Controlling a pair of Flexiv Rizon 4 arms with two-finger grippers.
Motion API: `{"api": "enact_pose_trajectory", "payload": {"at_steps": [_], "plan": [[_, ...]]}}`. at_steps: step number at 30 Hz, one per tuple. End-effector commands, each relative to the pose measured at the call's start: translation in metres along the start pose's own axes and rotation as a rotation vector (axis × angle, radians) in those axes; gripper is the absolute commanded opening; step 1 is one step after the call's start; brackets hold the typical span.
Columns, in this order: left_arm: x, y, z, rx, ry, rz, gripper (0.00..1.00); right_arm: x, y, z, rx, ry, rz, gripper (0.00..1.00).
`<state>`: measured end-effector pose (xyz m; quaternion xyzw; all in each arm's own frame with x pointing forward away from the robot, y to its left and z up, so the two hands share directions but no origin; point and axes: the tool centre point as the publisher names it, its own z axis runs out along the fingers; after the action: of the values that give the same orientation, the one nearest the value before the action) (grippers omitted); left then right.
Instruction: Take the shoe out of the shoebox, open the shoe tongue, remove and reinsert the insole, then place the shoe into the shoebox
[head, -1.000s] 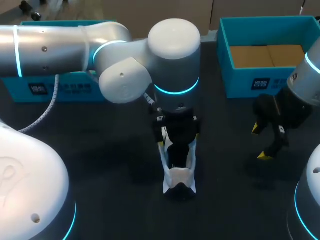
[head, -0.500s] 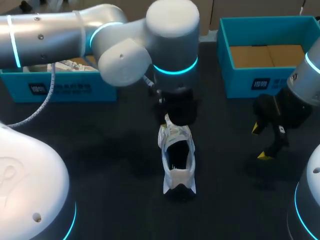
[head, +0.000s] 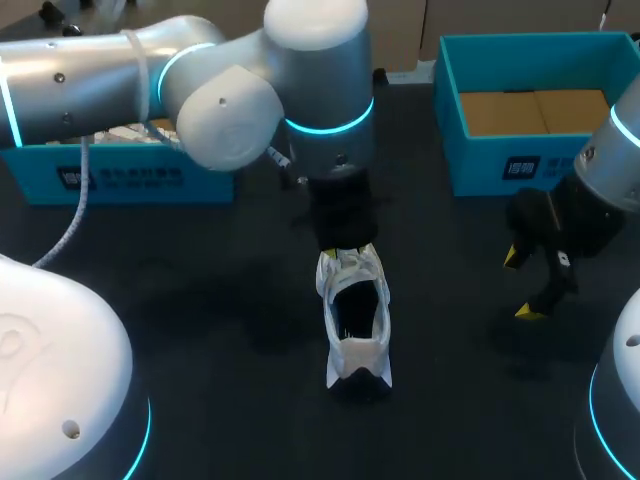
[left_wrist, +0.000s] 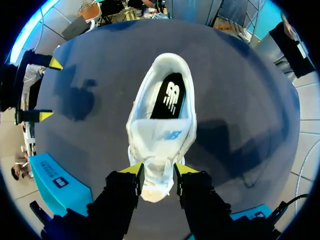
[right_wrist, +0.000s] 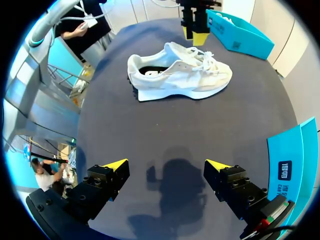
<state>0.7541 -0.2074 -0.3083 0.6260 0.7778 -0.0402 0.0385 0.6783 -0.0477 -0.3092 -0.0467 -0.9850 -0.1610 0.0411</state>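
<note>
A white shoe (head: 356, 325) with a black insole lies on the dark table, heel toward the near edge; it also shows in the left wrist view (left_wrist: 160, 115) and the right wrist view (right_wrist: 175, 72). My left gripper (left_wrist: 159, 172) hovers just over the laces and toe, its fingers standing narrowly apart with nothing held between them. The right wrist view shows that same left gripper (right_wrist: 195, 36) slightly above the shoe. My right gripper (head: 520, 285) stands wide open and empty to the right of the shoe, also seen in its own view (right_wrist: 170, 167).
A blue shoebox (head: 452, 130) with a bare brown floor stands at the back right. A second blue box (head: 130, 178) holding white material sits at the back left, partly behind my left arm. Bare dark table surrounds the shoe.
My left gripper has risen from over the shoe's opening and drawn back over the toe, its fingers narrowing. The shoe's opening and insole now show. The right arm has not moved.
</note>
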Motion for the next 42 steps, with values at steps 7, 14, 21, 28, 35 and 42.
{"api": "enact_pose_trajectory", "payload": {"at_steps": [7, 14, 21, 28, 35, 42], "plan": [[0.002, -0.028, 0.031, 0.039, 0.023, 0.066, 0.36, 0.001, 0.0, 0.001, 0.001, -0.002, -0.001, 1.0], [0.001, -0.034, 0.02, 0.019, 0.007, 0.089, 0.36, 0.001, 0.0, 0.001, 0.001, -0.002, -0.001, 1.0], [-0.002, -0.037, 0.021, 0.026, 0.004, 0.1, 0.36, 0.001, 0.0, 0.001, 0.001, -0.002, -0.001, 1.0], [-0.007, -0.044, 0.049, 0.061, 0.054, 0.091, 0.34, 0.001, 0.0, 0.001, 0.001, -0.002, -0.001, 1.0], [0.005, -0.049, 0.004, 0.042, -0.006, 0.068, 0.37, 0.001, 0.0, 0.001, 0.001, -0.002, -0.001, 1.0], [0.012, -0.047, -0.041, 0.095, 0.047, -0.144, 0.8, 0.001, 0.0, 0.001, 0.001, -0.002, -0.001, 1.0]]}}
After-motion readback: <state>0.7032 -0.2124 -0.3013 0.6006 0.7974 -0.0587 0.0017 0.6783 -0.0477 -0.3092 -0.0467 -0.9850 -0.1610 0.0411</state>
